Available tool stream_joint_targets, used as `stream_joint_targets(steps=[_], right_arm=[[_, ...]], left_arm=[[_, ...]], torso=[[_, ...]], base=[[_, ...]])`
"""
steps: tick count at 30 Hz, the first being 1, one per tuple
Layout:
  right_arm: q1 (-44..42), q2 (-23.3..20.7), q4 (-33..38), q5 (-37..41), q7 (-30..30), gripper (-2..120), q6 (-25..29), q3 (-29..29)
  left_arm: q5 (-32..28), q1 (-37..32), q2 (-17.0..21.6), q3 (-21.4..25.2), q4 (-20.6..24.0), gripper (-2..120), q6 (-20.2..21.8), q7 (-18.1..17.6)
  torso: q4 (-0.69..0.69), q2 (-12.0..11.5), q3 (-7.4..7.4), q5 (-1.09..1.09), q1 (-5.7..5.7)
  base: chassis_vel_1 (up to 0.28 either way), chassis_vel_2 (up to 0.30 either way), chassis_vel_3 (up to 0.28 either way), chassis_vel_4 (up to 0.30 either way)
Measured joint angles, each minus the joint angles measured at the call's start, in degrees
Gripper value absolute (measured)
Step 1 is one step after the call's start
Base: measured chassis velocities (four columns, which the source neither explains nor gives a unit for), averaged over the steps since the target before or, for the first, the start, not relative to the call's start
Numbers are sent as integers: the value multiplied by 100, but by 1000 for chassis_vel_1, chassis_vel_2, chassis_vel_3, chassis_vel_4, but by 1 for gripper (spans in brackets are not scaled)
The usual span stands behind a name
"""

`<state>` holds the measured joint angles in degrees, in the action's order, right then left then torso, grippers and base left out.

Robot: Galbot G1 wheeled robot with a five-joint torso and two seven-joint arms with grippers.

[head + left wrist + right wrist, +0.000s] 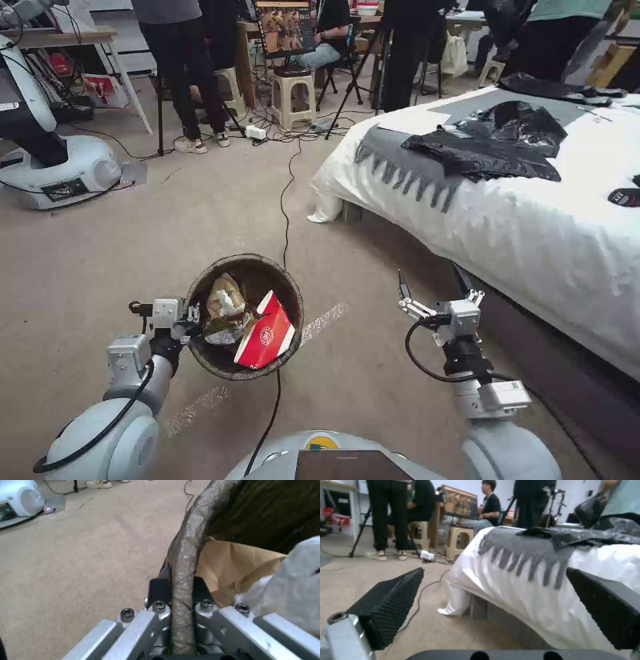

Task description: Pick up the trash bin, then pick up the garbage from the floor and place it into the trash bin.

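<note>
one beige carpet (pixel 100 267), cable (pixel 285 200) across; bed (pixel 533 233) right.

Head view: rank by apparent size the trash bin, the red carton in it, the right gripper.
1. trash bin, held at its rim by the left gripper
2. red carton
3. right gripper, open; close to the carton in apparent size, so that order is unsure.

Head view looks down over carpet (pixel 100 267); right wrist faces the bed (pixel 526 585) they share.
</note>
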<state>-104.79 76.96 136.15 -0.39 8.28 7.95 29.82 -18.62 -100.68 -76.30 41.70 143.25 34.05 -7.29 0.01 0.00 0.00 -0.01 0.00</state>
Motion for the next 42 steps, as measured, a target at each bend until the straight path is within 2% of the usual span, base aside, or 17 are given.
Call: stream_joint_targets(steps=[3, 14, 24, 42], right_arm=[[0, 181, -68, -134, -11, 100, 109, -4], [13, 378, -170, -177, -11, 100, 231, 38], [107, 355, -195, -243, 46, 100, 141, -137], [185, 270, -243, -180, 89, 100, 121, -151]], left_arm=[[-48, -19, 12, -1, 0, 0, -16, -15], [-50, -39, 16, -44, 0, 0, 40, -31], [15, 7, 4, -56, -1, 0, 38, 52], [59, -10, -44, -40, -1, 0, 2, 37]], torso=[[-1, 0, 0, 0, 0], [-2, 0, 0, 1, 0], [0, 0, 0, 1, 0], [-2, 0, 0, 1, 0]], base=[[0, 0, 0, 0], [0, 0, 0, 0], [4, 4, 5, 5], [83, 77, 73, 69]])
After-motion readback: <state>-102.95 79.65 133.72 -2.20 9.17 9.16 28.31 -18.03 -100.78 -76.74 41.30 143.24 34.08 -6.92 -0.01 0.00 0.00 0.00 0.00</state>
